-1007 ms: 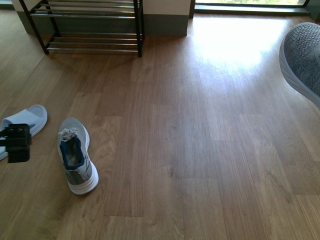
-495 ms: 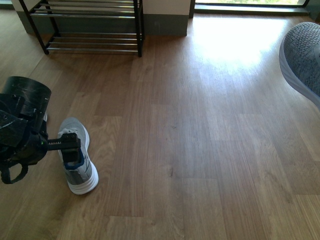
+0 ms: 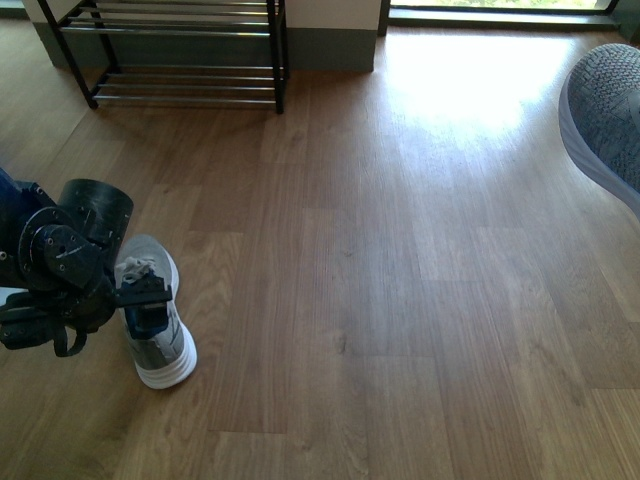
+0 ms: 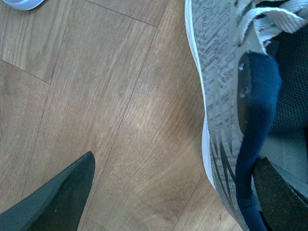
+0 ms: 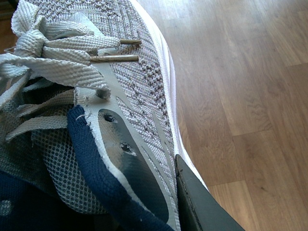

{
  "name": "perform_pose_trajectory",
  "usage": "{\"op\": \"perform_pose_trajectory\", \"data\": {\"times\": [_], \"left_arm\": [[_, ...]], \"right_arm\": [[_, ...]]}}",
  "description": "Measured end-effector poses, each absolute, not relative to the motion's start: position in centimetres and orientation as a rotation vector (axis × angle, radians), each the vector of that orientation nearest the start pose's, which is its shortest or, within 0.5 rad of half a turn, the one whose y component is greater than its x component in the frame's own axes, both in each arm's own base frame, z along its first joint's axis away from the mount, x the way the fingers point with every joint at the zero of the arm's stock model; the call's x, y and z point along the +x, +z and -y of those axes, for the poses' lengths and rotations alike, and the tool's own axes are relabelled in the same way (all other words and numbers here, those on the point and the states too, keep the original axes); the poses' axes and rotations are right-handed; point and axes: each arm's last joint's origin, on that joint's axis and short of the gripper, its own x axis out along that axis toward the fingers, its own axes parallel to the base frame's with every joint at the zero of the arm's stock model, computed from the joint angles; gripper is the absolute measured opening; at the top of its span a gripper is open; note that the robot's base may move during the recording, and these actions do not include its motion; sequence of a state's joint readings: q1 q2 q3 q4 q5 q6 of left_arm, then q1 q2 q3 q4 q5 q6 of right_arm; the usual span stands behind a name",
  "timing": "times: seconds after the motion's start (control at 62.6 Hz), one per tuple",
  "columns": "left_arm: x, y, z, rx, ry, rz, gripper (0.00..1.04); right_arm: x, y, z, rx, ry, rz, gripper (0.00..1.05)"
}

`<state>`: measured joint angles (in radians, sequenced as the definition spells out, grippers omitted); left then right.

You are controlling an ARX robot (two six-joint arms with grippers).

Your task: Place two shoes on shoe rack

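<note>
Wood-plank floor (image 3: 400,300), sunlit at its far side. One grey sneaker (image 3: 162,352) lies on it sole down, directly under the left jaws, which straddle its side wall: one jaw over bare boards, the other over the shoe's opening. The shoe rack (image 3: 190,99) stands on the floor well beyond those jaws. A pale rounded edge (image 4: 21,4) lies on the boards near them.

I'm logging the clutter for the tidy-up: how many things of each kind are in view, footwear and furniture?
Grey sneakers: 2 (floor sneaker, lifted sneaker)
Pale sandal: 1, only an edge showing
Shoe rack: 1
Total: 4
</note>
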<state>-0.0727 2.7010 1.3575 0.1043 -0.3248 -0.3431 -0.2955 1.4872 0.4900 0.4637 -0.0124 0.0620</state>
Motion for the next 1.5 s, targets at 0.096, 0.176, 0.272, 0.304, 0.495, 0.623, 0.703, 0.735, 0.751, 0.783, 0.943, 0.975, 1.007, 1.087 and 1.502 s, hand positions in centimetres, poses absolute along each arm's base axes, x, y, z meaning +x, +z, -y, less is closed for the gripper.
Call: {"op": "perform_pose_trajectory", "data": {"times": [0.096,0.176,0.272,0.304,0.495,0.623,0.703,0.735,0.751,0.783,0.943,0.975,1.007,1.087,1.502], "left_arm": [[40.8,-10.2,2.0,-0.064,0.430,-1.159,0.95],[41.2,-10.7,2.1,-0.071,0.444,-1.161,0.95],[41.5,-11.2,2.3,-0.107,0.435,-1.170,0.95],[41.5,-11.3,2.4,-0.112,0.438,-1.171,0.95],[41.7,-12.2,2.6,-0.131,0.464,-1.191,0.95],[41.4,-12.8,2.7,-0.134,0.473,-1.206,0.95],[41.5,-13.0,2.7,-0.138,0.476,-1.210,0.95],[41.5,-13.0,2.7,-0.139,0.477,-1.211,0.95],[41.5,-13.0,2.7,-0.140,0.476,-1.213,0.95],[41.6,-13.1,2.7,-0.143,0.473,-1.213,0.95],[41.7,-13.2,2.8,-0.152,0.465,-1.220,0.93],[41.7,-13.3,2.8,-0.156,0.463,-1.224,0.88],[41.7,-13.4,2.8,-0.158,0.461,-1.227,0.85],[41.7,-13.5,2.9,-0.160,0.457,-1.231,0.74],[41.3,-13.9,3.4,-0.160,0.436,-1.262,0.12]], "right_arm": [[25.3,14.4,7.7,0.142,-0.293,-0.520,0.01],[25.3,14.4,7.7,0.142,-0.293,-0.520,0.01],[25.3,14.4,7.7,0.142,-0.293,-0.520,0.01],[25.3,14.4,7.7,0.142,-0.293,-0.520,0.01],[25.3,14.4,7.7,0.142,-0.292,-0.520,0.01],[25.3,14.4,7.7,0.142,-0.293,-0.520,0.01],[25.3,14.4,7.7,0.142,-0.293,-0.520,0.01],[25.3,14.4,7.7,0.142,-0.293,-0.520,0.01],[25.3,14.4,7.7,0.142,-0.293,-0.520,0.01],[25.3,14.4,7.7,0.142,-0.293,-0.520,0.01],[25.3,14.4,7.7,0.142,-0.293,-0.520,0.01],[25.3,14.4,7.7,0.142,-0.293,-0.520,0.01],[25.3,14.4,7.7,0.142,-0.293,-0.520,0.01],[25.3,14.4,7.7,0.142,-0.293,-0.520,0.01],[25.3,14.4,7.7,0.142,-0.293,-0.520,0.01]]}}
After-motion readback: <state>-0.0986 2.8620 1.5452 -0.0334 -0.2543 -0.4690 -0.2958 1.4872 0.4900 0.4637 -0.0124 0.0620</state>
